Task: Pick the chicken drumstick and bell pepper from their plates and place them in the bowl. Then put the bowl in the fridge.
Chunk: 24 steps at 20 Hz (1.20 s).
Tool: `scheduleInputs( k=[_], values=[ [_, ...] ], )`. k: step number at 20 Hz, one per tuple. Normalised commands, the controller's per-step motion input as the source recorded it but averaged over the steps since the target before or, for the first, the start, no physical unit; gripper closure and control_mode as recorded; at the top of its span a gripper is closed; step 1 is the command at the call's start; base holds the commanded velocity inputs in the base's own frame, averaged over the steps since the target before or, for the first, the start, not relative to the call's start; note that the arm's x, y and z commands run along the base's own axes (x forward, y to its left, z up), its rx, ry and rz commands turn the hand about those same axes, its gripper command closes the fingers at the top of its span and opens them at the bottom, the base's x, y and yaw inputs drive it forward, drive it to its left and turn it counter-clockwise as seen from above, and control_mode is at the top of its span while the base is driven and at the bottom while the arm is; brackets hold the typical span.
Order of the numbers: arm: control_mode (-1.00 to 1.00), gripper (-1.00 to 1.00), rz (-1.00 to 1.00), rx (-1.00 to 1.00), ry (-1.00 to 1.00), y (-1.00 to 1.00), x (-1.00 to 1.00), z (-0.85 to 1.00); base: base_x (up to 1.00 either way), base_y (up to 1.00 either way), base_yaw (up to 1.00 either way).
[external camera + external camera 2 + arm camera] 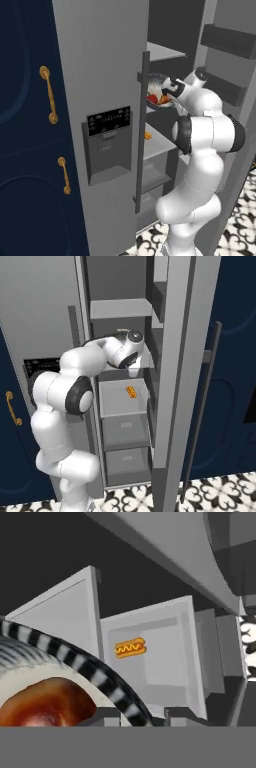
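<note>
Golden-brown roasted chicken drumstick: cut off by the hand view's lower edge, bone end hidden. Round dark grey bowl mostly behind the tall grey steel fridge's door bar and the arm. Jaws hidden behind the wrist in both base views. Small orange item half hidden.

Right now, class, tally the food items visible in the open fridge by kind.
Chicken drumstick, in the bowl: 1
Bell pepper, in the bowl: 1
Hot dog, on a fridge shelf: 1
Total: 3
</note>
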Motion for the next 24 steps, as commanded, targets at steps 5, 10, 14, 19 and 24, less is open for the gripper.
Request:
scheduleInputs(
  k=[5, 10, 14, 19, 24],
  values=[
    [-1.0, 1.0, -0.06, 0.0, 0.08, -0.02, 1.0, -0.06, 0.0, 0.0, 0.0],
    [-1.0, 1.0, -0.02, -0.02, 0.4, 0.17, 0.68, -0.56, 0.0, 0.0, 0.0],
    [-1.0, 1.0, 0.0, 0.0, 0.15, 0.3, 0.95, -0.16, 0.0, 0.0, 0.0],
    [-1.0, -1.0, -0.01, 0.0, 0.09, 0.1, 0.4, 0.01, 0.0, 0.0, 0.0],
    [-1.0, -1.0, 0.0, 0.01, -0.07, -0.04, -0.61, 0.01, 0.0, 0.0, 0.0]
  ],
)
